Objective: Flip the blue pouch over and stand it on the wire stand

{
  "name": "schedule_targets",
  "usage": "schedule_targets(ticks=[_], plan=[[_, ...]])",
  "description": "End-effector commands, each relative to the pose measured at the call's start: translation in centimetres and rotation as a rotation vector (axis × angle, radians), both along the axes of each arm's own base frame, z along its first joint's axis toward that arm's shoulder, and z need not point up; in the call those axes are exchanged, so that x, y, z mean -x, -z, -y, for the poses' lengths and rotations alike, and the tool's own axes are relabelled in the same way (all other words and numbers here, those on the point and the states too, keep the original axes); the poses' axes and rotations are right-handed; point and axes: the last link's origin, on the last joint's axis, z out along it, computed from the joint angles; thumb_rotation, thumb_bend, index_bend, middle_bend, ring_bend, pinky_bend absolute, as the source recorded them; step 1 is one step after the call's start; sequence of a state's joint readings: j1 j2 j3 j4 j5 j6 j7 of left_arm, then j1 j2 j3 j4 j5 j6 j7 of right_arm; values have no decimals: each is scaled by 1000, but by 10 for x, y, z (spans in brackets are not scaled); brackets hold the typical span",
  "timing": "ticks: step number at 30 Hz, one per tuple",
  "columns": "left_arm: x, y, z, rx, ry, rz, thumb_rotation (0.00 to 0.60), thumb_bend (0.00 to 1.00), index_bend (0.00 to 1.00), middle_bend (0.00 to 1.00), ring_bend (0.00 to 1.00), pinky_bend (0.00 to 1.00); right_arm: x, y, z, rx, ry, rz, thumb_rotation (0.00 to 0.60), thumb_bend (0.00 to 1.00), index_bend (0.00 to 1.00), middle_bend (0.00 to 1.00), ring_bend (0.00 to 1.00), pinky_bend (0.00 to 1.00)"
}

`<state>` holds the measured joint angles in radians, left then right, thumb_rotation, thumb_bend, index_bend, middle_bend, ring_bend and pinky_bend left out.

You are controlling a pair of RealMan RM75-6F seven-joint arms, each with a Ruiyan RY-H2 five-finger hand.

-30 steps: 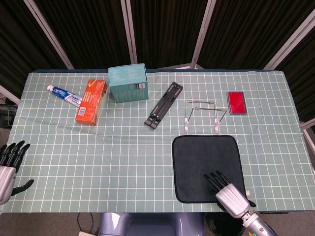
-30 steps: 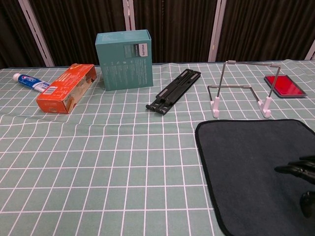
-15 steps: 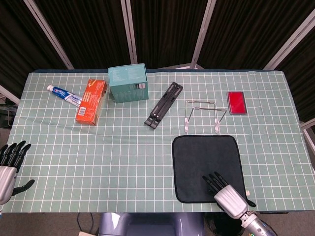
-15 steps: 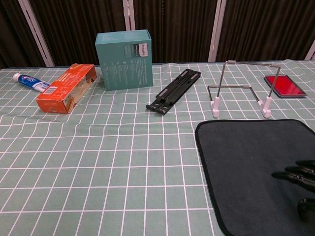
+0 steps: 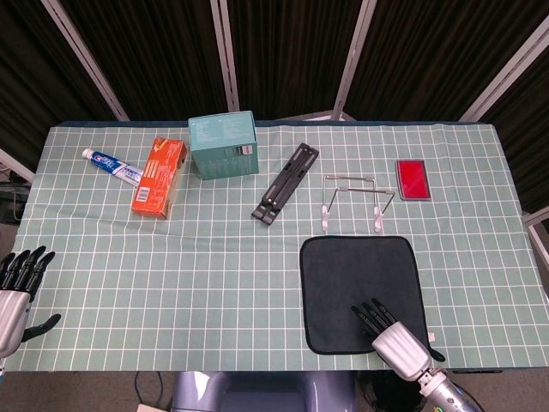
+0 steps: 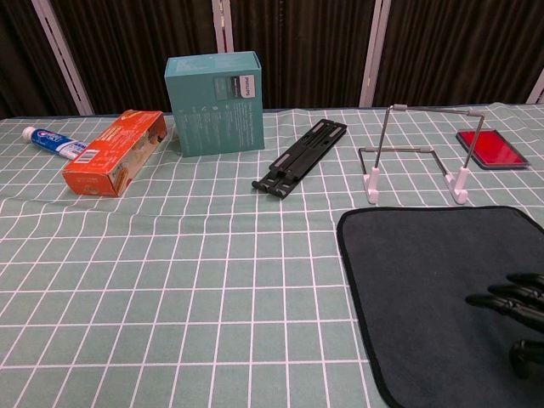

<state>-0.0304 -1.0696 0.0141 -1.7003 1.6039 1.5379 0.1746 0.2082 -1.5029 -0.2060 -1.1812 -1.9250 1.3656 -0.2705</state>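
- Sinking slightly over the last second, the right hand (image 5: 390,335) now sits lower on the dark pouch (image 5: 343,275), its fingers (image 6: 501,299) spread and flat, holding nothing.
- Left hand (image 5: 15,287) barely shifts; it waits off the table's near left edge, fingers apart and empty.
- Blue pouch, which looks almost black here, lies flat under and ahead of the right hand.
- Wire stand (image 5: 352,202) stands just beyond the pouch's far edge, straight ahead of the right hand.
- Step in hand, as I judge it: finding a grip at the pouch's near edge, before any flip.
- Next move calls for fingers hooking under that edge, lifting, turning it over, then carrying it forward to the stand.
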Motion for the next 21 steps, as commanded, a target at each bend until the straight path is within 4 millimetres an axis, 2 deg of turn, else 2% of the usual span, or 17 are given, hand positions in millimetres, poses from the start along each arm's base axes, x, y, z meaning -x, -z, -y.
schedule_targets(ticks=[1,12,21], plan=[[0,0,0,0,0,0,600,0,0,0,0,0,0,0,0,2,-1,4,600,217,428,11,0,35],[0,0,0,0,2,1,600,0,0,0,0,0,-1,-1,0,0,0,32,600,347,439,26,0,65],[-1,0,0,-1,1,3,600,0,0,0,0,0,-3,0,7,3,17,69,600,373,499,47,0,100]])
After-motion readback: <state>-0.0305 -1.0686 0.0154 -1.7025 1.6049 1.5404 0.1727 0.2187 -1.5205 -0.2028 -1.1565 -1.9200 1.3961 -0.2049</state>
